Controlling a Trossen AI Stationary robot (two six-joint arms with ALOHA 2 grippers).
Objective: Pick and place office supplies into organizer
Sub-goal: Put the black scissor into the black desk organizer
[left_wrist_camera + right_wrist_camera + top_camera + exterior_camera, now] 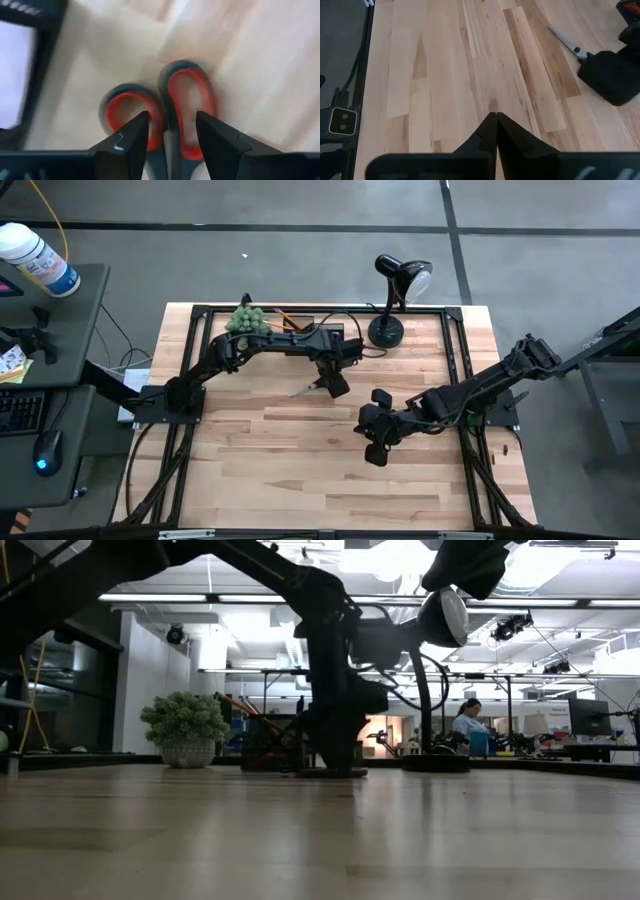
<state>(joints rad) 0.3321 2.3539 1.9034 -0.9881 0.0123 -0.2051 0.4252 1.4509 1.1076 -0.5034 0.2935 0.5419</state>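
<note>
The left wrist view alone is showing the scissors [165, 107] up close: their two red-lined handle loops are lying flat on the table [260, 65], and the left claw [172, 132] is standing partly open, one finger on each side of the inner loop rims; whether it is gripping them, I cannot tell. From above, the left claw [333, 383] is sitting mid-table over the handles, the blades [303, 390] pointing left. The right claw [378, 432] is waiting nearby, fingers pressed together and holding nothing, with bare wood around it. Farther back, the organizer [318, 332], plant [249, 319] and desk lamp [392, 300] are lining the far edge.
</note>
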